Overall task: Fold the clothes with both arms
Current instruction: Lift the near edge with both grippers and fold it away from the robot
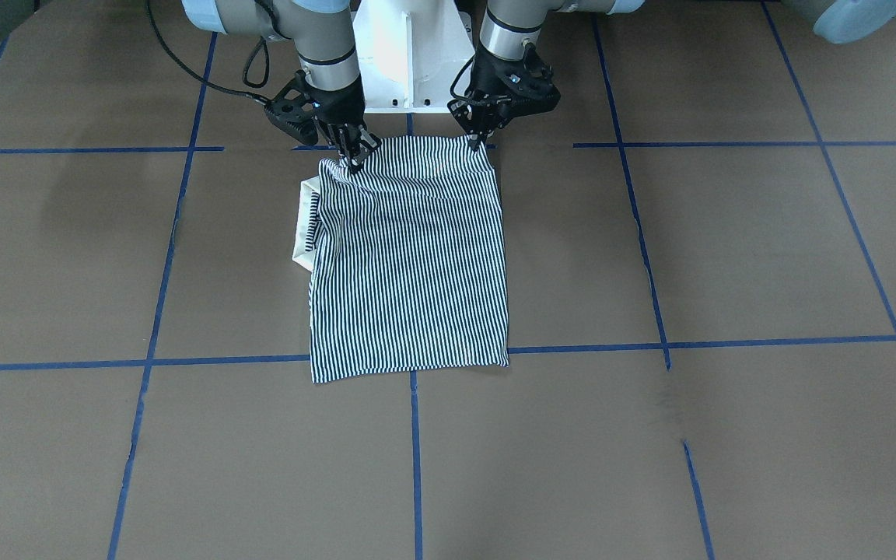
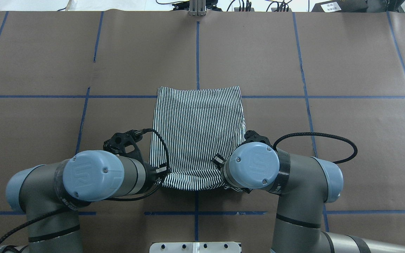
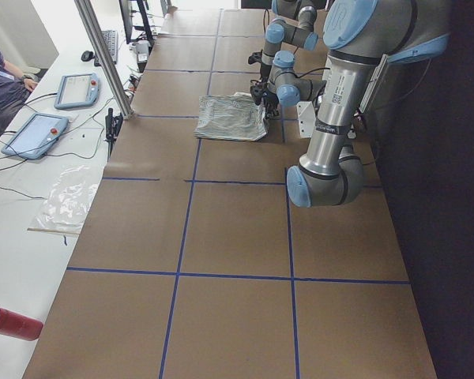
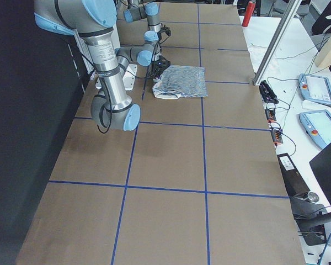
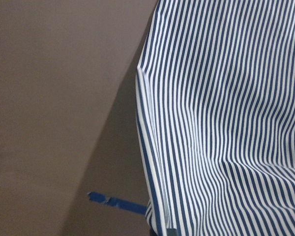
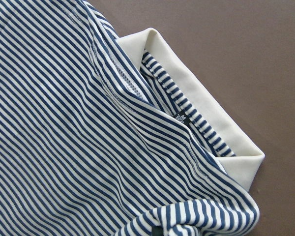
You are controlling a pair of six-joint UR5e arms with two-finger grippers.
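The striped polo shirt (image 1: 409,264) lies folded into a rectangle on the brown table, also seen in the overhead view (image 2: 197,130). Its cream collar (image 1: 302,225) sticks out on the robot's right side and shows close up in the right wrist view (image 6: 211,113). My left gripper (image 1: 478,142) is shut on the shirt's near corner on its side. My right gripper (image 1: 355,161) is shut on the other near corner, and the edge between them is lifted slightly off the table. In the overhead view both wrists (image 2: 93,175) (image 2: 255,165) cover the fingertips.
The white pedestal base (image 1: 409,54) stands just behind the shirt's held edge. Blue tape lines (image 1: 417,451) grid the brown table. A side bench holds tablets (image 3: 35,134), a metal post (image 3: 103,55) and a red cylinder (image 3: 12,324).
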